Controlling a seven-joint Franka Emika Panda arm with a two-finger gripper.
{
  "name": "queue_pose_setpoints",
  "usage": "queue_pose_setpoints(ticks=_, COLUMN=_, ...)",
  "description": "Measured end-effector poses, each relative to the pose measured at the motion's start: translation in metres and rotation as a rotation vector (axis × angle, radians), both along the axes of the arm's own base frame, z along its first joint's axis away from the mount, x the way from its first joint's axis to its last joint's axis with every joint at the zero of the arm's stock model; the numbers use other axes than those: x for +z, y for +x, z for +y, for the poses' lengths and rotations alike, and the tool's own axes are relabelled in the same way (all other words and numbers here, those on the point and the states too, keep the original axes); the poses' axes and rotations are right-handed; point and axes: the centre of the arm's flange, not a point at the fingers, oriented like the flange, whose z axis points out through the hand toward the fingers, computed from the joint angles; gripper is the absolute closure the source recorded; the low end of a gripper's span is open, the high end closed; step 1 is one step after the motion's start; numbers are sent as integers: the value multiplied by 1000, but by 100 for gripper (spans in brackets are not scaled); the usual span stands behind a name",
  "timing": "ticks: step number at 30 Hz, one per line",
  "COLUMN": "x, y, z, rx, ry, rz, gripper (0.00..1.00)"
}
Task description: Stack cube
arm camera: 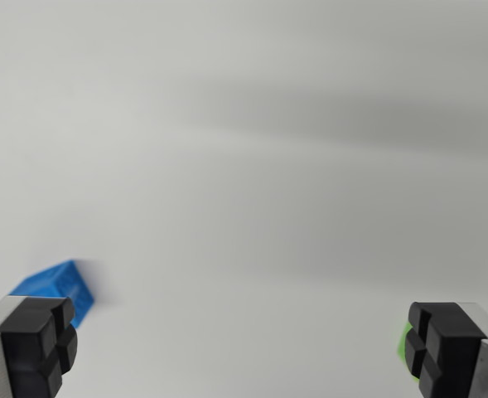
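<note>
Cubes were the concern, and two coloured blocks showed at the bottom of the wrist view, each partly hidden behind a finger of the claw [242,348]. A blue cube [57,286] lay just beyond the finger [38,344] on the wrist view's left, its upper face and one edge plain, its lower part covered by the black pad. On the wrist view's right only a thin green sliver [404,348] peeped out at the inner side of the other finger [442,344]; it was probably a second cube, though too little showed to be sure of its shape. Ahead of the claw the white surface [252,166] ran bare and broad to the top of the view, crossed by soft grey shadow bands, with open room between the fingers and beyond them. The claw stood wide, its black pads far apart at the two lower corners, and nothing lay between them. Whether either pad touched the block beside it could not be told. Neither block sat in the gap.
</note>
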Motion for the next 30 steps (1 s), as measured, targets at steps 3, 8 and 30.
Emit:
queue_pose_setpoints(ticks=3, x=-3, y=-3, z=3, rx=6, ry=0, rz=2, gripper=0)
queue_pose_setpoints(ticks=8, x=-9, y=-7, z=8, rx=15, ry=1, rz=3, gripper=0)
queue_pose_setpoints(ticks=30, x=-46, y=-38, z=41, rx=80, ry=8, rz=17, gripper=0)
